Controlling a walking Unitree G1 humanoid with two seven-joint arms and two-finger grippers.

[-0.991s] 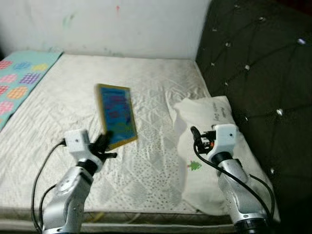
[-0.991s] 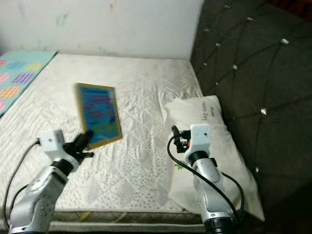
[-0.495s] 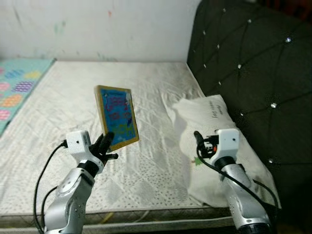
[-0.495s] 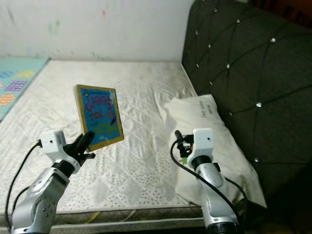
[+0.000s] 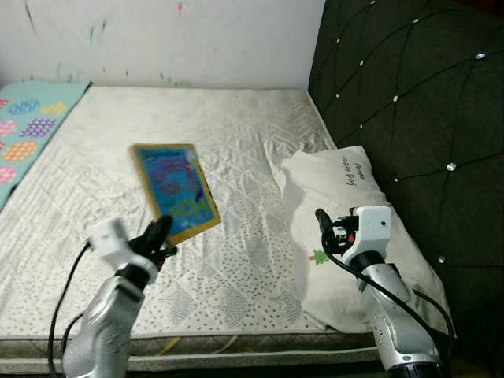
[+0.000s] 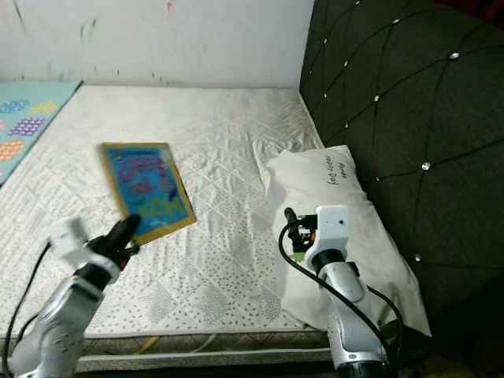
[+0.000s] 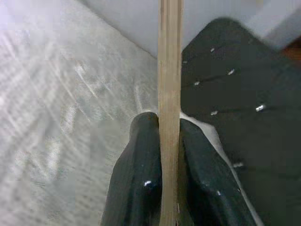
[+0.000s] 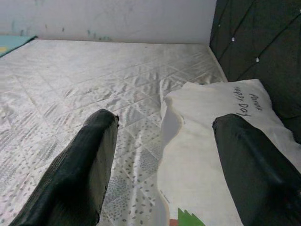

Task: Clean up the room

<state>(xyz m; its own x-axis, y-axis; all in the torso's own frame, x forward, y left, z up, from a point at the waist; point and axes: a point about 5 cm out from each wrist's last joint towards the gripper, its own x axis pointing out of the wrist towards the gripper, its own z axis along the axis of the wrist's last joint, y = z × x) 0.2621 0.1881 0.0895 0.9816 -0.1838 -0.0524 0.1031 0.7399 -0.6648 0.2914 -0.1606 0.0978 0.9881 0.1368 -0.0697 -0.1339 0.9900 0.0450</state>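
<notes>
The left gripper (image 5: 160,236) pinches the picture book (image 5: 175,191) at frame center-left; grip tight. The right gripper (image 8: 162,155) is wide open.

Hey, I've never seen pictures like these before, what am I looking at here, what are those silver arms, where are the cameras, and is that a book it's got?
This is a humanoid robot tidying a bedroom. The two wide pictures come from a stereo camera on its head, looking down at a bed with a white quilted mattress. The other two come from cameras on its wrists, looking along each hand's two black fingers.

The left hand is shut on a thin, colourful picture book with a yellow border, gripping its lower edge and holding it tilted above the mattress. The left wrist view shows the book edge-on between the fingers.

The right hand is open and holds nothing, hovering over a white pillow that lies against the dark tufted headboard.
</notes>
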